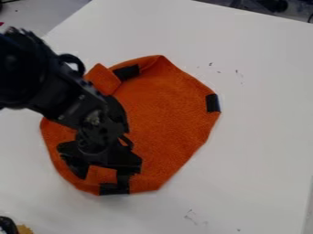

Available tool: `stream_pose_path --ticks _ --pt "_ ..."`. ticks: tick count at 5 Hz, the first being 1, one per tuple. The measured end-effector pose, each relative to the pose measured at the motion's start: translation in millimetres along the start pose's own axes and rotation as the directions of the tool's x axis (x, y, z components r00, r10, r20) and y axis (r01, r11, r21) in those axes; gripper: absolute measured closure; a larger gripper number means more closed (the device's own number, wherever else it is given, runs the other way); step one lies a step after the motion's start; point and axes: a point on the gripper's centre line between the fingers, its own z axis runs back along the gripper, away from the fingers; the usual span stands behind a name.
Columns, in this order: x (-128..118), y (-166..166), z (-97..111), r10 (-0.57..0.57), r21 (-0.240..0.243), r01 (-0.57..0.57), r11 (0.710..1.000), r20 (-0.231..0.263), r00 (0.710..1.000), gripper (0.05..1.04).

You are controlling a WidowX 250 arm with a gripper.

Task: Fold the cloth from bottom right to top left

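White tabletop [263,137], grey floor beyond [45,13].

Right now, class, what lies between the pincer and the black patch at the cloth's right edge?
Only a bare stretch of the orange cloth lies between the pincer and that patch, as the camera view shows.
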Motion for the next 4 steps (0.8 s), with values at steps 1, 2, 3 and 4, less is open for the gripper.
stream_pose_path --ticks 1,2,3,4 --pt "-12.6 -14.6 5.2 -0.001 -0.02 0.001 1.0 0.002 1.0 0.083" --pt "-12.7 -18.3 19.5 -0.036 0.03 0.034 0.999 0.065 0.997 0.083" --pt "-14.7 -16.0 30.9 -0.04 0.05 0.036 0.998 0.069 0.997 0.083" --pt "-12.5 -19.3 39.8 -0.067 0.037 0.065 0.997 0.045 0.997 0.083"
